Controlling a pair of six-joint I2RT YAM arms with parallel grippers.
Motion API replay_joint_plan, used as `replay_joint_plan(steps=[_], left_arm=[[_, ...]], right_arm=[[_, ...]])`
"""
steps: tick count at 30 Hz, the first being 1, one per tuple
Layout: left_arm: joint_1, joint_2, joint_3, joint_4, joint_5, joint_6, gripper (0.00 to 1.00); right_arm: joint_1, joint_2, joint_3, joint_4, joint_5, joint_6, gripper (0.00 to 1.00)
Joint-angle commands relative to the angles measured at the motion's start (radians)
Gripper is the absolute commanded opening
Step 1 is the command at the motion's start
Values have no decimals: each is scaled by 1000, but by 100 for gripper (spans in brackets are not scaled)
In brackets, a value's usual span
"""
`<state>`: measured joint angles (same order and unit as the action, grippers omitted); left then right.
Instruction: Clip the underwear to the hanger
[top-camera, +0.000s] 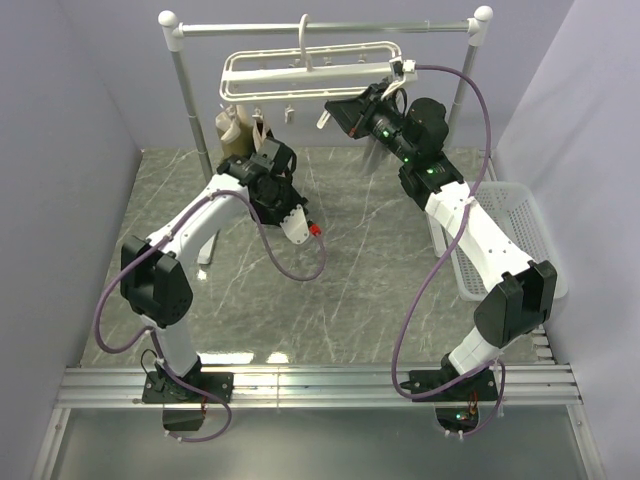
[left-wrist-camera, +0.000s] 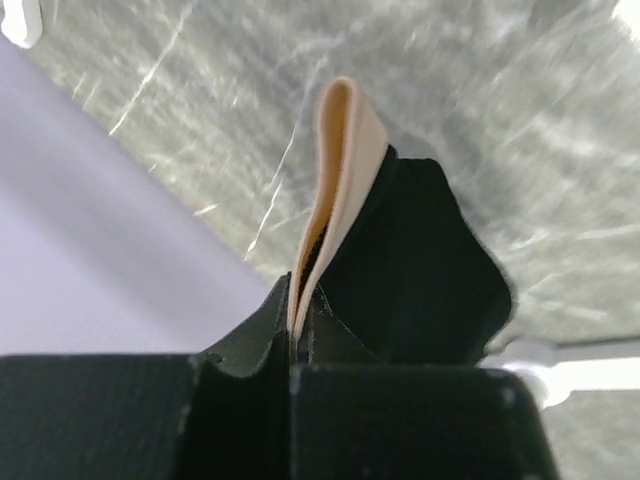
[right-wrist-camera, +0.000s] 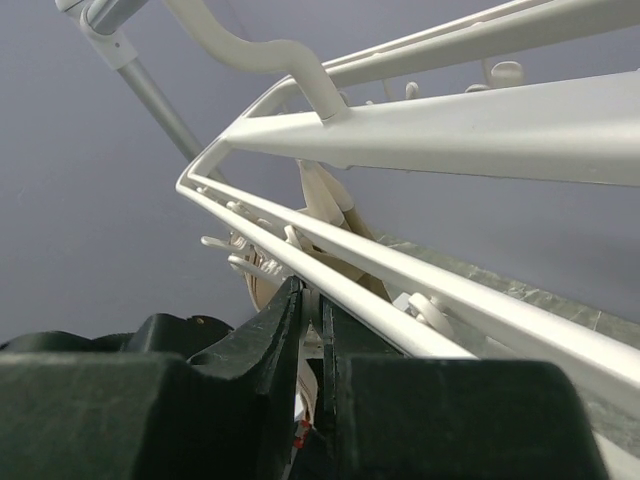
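The underwear (left-wrist-camera: 420, 270) is black with a tan waistband (left-wrist-camera: 345, 150). In the left wrist view my left gripper (left-wrist-camera: 297, 300) is shut on a fold of that waistband, and the black cloth bulges to the right of the jaws. From above, the left gripper (top-camera: 263, 142) is well below the white hanger (top-camera: 300, 72), and the black cloth is hard to tell from the gripper. My right gripper (top-camera: 336, 108) reaches up to the hanger's right half. Under the hanger's rail (right-wrist-camera: 400, 265) it (right-wrist-camera: 315, 295) is shut on a white clip (right-wrist-camera: 312, 340).
The hanger hangs by its hook from a metal rail (top-camera: 380, 27) on white posts. A tan garment (top-camera: 232, 128) hangs at the hanger's left end, beside the left gripper. A white basket (top-camera: 505, 235) stands at the table's right edge.
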<state>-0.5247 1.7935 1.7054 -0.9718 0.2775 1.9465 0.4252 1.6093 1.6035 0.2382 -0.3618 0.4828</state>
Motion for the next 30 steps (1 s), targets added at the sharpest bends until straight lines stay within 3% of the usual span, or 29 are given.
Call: replay_joint_plan(steps=[1, 11, 19, 24, 30], left_arm=[[9, -16, 107, -105, 155, -99, 0], [40, -100, 129, 5, 241, -546, 0], [91, -181, 80, 287, 215, -944, 0], [97, -241, -4, 451, 147, -1018, 0], [103, -223, 14, 492, 109, -1078, 0]], right_arm=[[-12, 6, 32, -23, -16, 7, 0], [-16, -3, 24, -33, -19, -3, 0], [-17, -14, 7, -33, -25, -7, 0], [-20, -19, 4, -34, -38, -1, 0], [-20, -22, -2, -37, -60, 3, 0]])
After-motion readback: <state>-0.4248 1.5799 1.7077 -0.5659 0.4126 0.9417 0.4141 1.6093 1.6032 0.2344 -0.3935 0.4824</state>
